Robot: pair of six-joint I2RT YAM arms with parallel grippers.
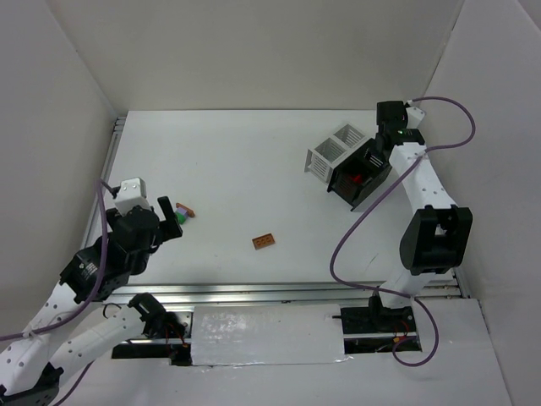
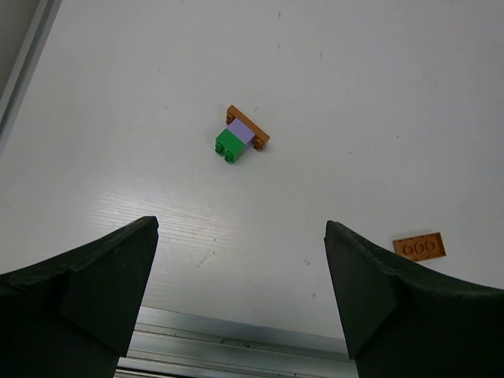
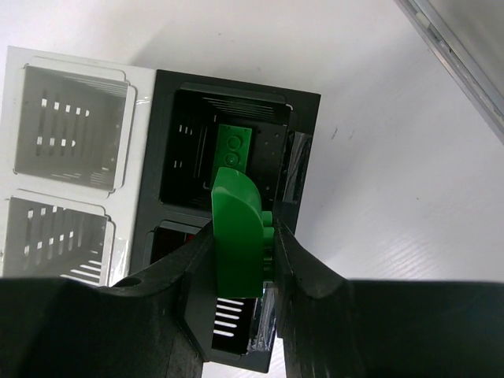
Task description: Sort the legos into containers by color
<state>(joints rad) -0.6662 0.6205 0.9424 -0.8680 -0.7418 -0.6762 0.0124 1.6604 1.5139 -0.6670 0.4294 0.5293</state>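
One green curved lego [image 3: 235,211] sits clenched in the right pincer [image 3: 242,240]; the left pincer [image 2: 240,227] gapes wide.

Lab rig: table [image 1: 254,169] enclosed by white walls [image 1: 254,51].

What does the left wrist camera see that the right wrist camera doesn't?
Only left wrist: the open left gripper facing a green, purple and orange-brown lego stack, with a flat orange-brown lego nearby. Only right wrist: the right gripper shut on a green lego at the black container, which holds another green brick, and the white container beside it. Both: the white table.
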